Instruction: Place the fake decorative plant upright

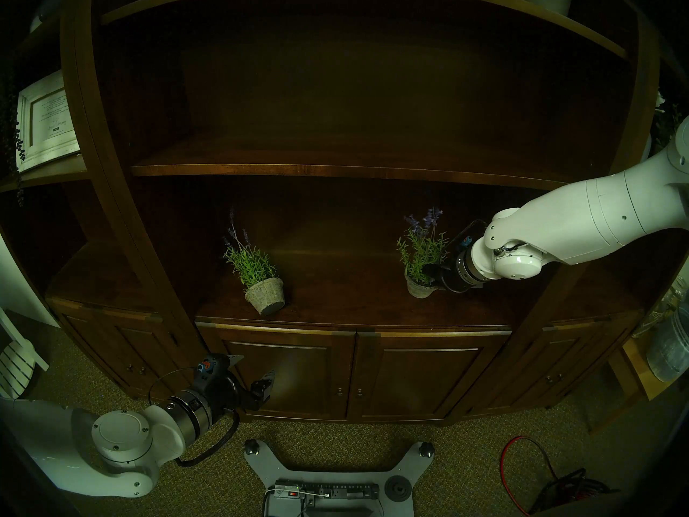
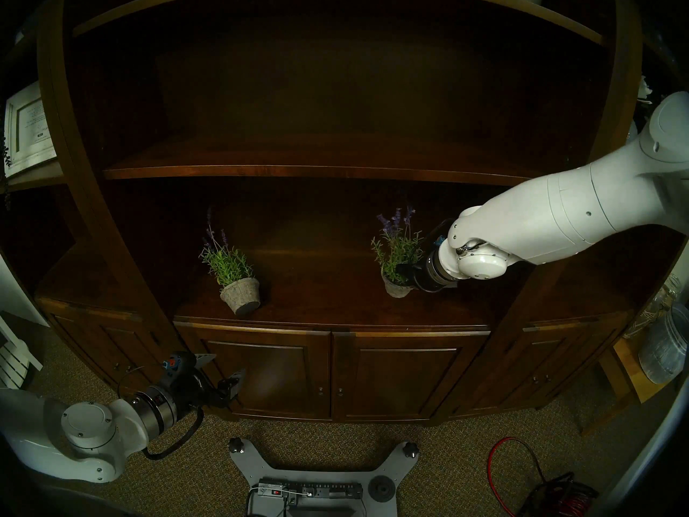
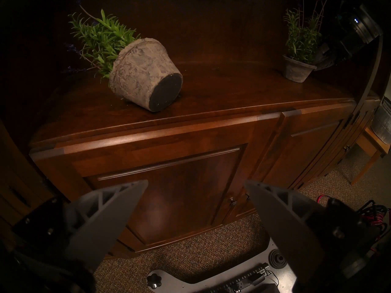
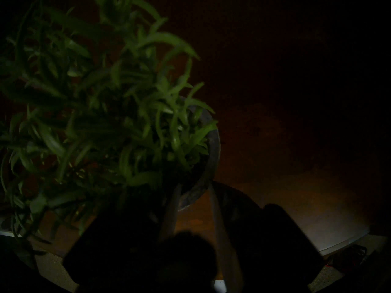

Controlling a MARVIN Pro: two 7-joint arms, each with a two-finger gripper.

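Head views: dark wooden cabinet [image 1: 335,169]. On its surface [image 1: 354,281], one potted plant [image 1: 261,281] lies tipped on its side, left of the second potted plant [image 1: 421,266], which stands upright. Right pincer [image 1: 434,277] sits at the upright pot's rim among the foliage; grip not discernible here. Left pincer [image 1: 253,374] hangs in front of the surface, before the cabinet doors.

Left wrist view: left pincer [image 3: 195,184] spread wide, empty; tipped pot's dark base faces the camera.

Right wrist view: dim; two fingers [image 4: 171,205] straddle the upright pot's rim with a gap between them; whether they grip it cannot be told.
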